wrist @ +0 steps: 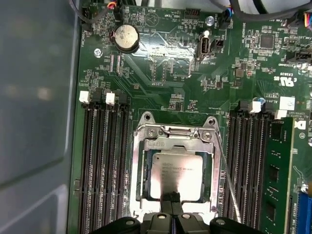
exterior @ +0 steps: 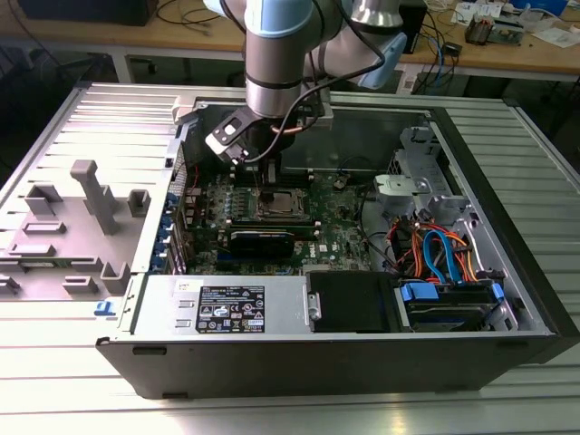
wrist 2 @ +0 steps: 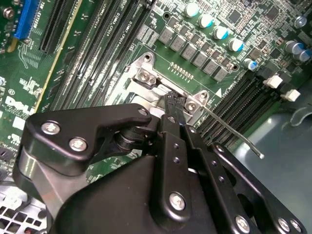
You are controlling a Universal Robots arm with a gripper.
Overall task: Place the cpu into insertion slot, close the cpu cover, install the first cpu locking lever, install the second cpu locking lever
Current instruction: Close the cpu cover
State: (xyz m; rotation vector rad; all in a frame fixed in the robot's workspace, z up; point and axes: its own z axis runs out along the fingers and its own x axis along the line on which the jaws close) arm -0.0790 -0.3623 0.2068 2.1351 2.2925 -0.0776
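While low over green motherboard [wrist: 161, 73], black gripper [wrist: 171, 198], jaws together, at edge of flat grey cpu [wrist: 175, 169] inside silvery square cpu cover [wrist: 176, 144].

White silkscreen lettering scattered over the motherboard [wrist: 161, 73] around the gripper [wrist: 171, 197] — mostly too small to make out. Faint engraved lines on the cpu [wrist: 175, 170] at the gripper's tips — likewise unreadable.

Silver-grey cpu [wrist: 176, 171] lies flat in insertion slot [wrist: 134, 190], framed by cpu cover [wrist: 175, 145].
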